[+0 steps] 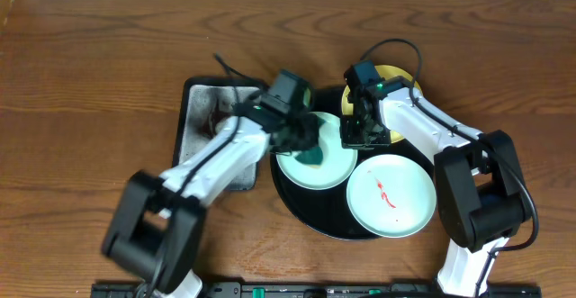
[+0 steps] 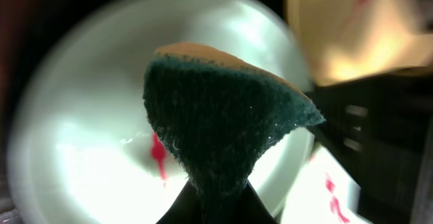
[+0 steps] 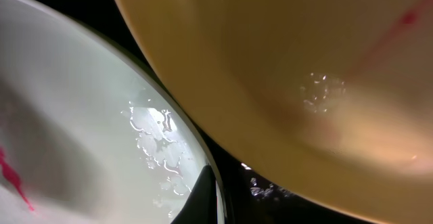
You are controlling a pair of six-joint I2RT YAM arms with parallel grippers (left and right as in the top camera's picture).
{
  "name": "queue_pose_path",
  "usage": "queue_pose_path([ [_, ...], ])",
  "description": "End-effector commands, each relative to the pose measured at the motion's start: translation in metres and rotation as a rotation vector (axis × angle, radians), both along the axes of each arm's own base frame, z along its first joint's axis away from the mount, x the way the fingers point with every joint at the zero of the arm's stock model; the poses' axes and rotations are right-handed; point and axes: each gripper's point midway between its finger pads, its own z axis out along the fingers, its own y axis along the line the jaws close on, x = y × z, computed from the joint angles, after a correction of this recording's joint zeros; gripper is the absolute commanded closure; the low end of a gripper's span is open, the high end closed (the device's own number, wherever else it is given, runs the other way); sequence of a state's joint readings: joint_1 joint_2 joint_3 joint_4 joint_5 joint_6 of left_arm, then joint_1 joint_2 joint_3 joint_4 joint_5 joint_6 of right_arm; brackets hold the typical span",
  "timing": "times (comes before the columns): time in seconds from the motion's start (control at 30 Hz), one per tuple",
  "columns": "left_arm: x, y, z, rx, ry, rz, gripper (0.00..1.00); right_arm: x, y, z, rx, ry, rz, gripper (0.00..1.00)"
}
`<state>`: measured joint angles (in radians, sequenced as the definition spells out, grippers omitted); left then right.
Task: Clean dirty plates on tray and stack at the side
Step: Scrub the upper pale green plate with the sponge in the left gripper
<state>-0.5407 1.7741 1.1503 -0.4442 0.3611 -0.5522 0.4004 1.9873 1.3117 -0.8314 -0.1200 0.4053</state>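
So the left arm (image 1: 216, 158) stretches in across the left rim of the tray (image 1: 301, 206), with the left tool (image 1: 306, 143) clamped on a sponge (image 2: 223, 122) above the blue plate (image 1: 335, 174) there. The right tool (image 1: 364, 134) points down at that plate's edge beside the yellow plate (image 1: 402, 75); can't tell its grip.

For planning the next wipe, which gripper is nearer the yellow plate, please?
Right. The right gripper is beside the yellow plate; the left gripper holds a sponge over a blue plate, farther off.
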Motion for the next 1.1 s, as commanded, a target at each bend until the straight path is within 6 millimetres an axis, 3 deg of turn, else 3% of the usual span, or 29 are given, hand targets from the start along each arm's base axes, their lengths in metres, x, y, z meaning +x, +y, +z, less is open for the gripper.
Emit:
queue_pose_path([
  [0.0, -0.003, -0.013, -0.024, 0.004, 0.075, 0.045, 0.92, -0.011, -0.006, -0.019, -0.037, 0.076, -0.176, 0.99],
  [0.2, -0.005, -0.002, -0.065, 0.101, 0.114, 0.036, 0.92, -0.015, -0.008, -0.019, -0.045, 0.094, -0.225, 0.99],
  [0.27, -0.006, 0.018, -0.077, 0.217, 0.092, 0.008, 0.93, -0.018, -0.009, -0.019, -0.052, 0.107, -0.225, 0.99],
  [0.33, -0.005, 0.05, -0.082, 0.391, 0.062, 0.029, 0.93, -0.021, -0.011, -0.018, -0.06, 0.118, -0.224, 0.99],
  [0.47, 0.003, 0.101, -0.069, 0.67, -0.012, 0.078, 0.92, -0.021, -0.014, -0.019, -0.081, 0.115, -0.223, 0.99],
  [0.57, 0.014, 0.111, -0.052, 0.764, -0.06, 0.032, 0.92, -0.022, -0.017, -0.019, -0.094, 0.113, -0.221, 0.99],
  [0.73, 0.026, 0.09, -0.045, 0.689, -0.096, 0.0, 0.92, -0.022, -0.017, -0.019, -0.097, 0.115, -0.221, 0.99],
  [0.87, 0.013, 0.036, -0.055, 0.391, -0.011, -0.063, 0.93, -0.023, -0.018, -0.019, -0.097, 0.117, -0.22, 0.99],
  [1.0, -0.002, -0.019, -0.052, 0.099, 0.095, -0.066, 0.93, -0.023, -0.018, -0.019, -0.098, 0.119, -0.22, 0.99],
  [1.07, -0.008, -0.035, -0.051, 0.039, 0.121, -0.066, 0.93, -0.023, -0.018, -0.019, -0.098, 0.119, -0.22, 0.99],
])
